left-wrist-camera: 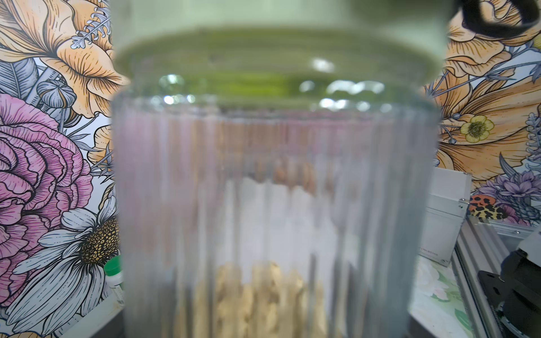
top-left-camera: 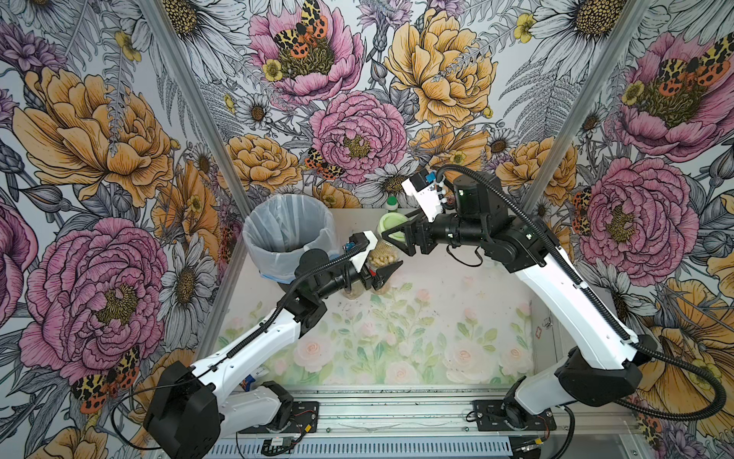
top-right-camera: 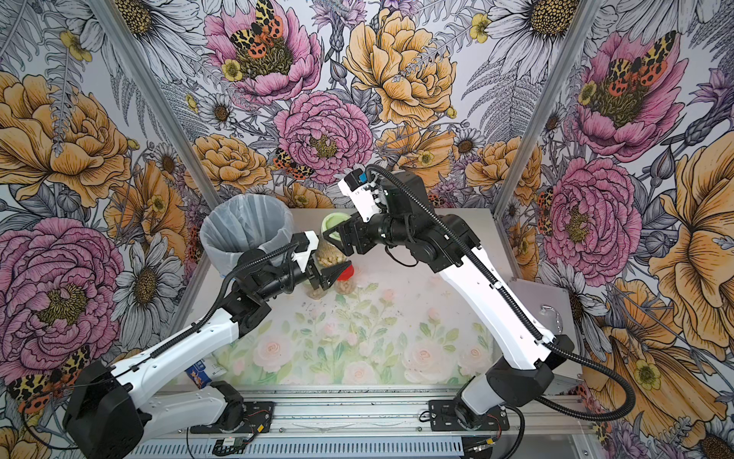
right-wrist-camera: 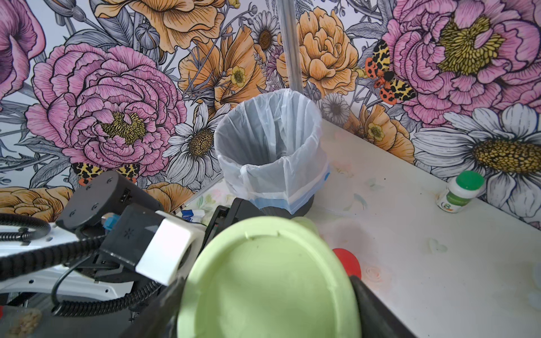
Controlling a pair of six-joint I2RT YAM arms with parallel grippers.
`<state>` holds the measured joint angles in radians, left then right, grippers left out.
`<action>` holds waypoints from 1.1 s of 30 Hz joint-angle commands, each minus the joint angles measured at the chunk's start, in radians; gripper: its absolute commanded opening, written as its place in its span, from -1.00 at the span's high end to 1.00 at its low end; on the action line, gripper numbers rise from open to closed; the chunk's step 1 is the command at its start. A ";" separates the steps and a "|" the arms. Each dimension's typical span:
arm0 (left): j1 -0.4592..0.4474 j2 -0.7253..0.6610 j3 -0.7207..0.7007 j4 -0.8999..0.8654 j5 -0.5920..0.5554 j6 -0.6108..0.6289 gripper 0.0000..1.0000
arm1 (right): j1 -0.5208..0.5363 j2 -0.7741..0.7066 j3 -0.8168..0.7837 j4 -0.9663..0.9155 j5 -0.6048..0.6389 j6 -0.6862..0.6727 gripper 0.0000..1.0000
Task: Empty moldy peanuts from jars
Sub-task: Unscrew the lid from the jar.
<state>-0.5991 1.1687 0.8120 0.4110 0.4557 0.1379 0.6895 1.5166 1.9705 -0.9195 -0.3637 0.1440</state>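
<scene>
Ribbed glass jar [left-wrist-camera: 275,204] raised above the table [top-left-camera: 437,314], gripped in the left gripper's [top-left-camera: 384,265] jaws, moldy peanuts [left-wrist-camera: 257,298] heaped at its bottom, right gripper [top-left-camera: 392,235] clamped across its pale green lid [right-wrist-camera: 269,286], red-lidded jar [top-right-camera: 346,272] below, lined bin [right-wrist-camera: 263,181] beside.

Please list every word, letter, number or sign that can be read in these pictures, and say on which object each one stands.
"B": a large letter on the label of the small white bottle; the rest of that label is blurred.
Grey box: one line of small print, too small to read.
Blue packet: some print, too small to read.
No other text can be read.
</scene>
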 commanded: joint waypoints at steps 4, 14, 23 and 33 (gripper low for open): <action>0.008 -0.042 0.058 0.008 0.049 -0.008 0.69 | -0.021 0.007 0.038 -0.057 -0.124 -0.177 -0.51; 0.009 -0.042 0.078 -0.068 0.090 0.016 0.73 | -0.088 -0.003 0.056 -0.091 -0.217 -0.254 -0.53; 0.013 -0.048 0.088 -0.105 0.103 0.033 0.75 | -0.138 0.001 0.046 -0.128 -0.342 -0.312 -0.56; 0.018 -0.040 0.117 -0.169 0.141 0.052 0.77 | -0.142 0.023 0.076 -0.311 -0.396 -0.463 -0.62</action>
<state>-0.5999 1.1564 0.8715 0.2119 0.6003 0.2169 0.5495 1.5295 2.0121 -1.1183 -0.7082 -0.2325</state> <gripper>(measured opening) 0.834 0.820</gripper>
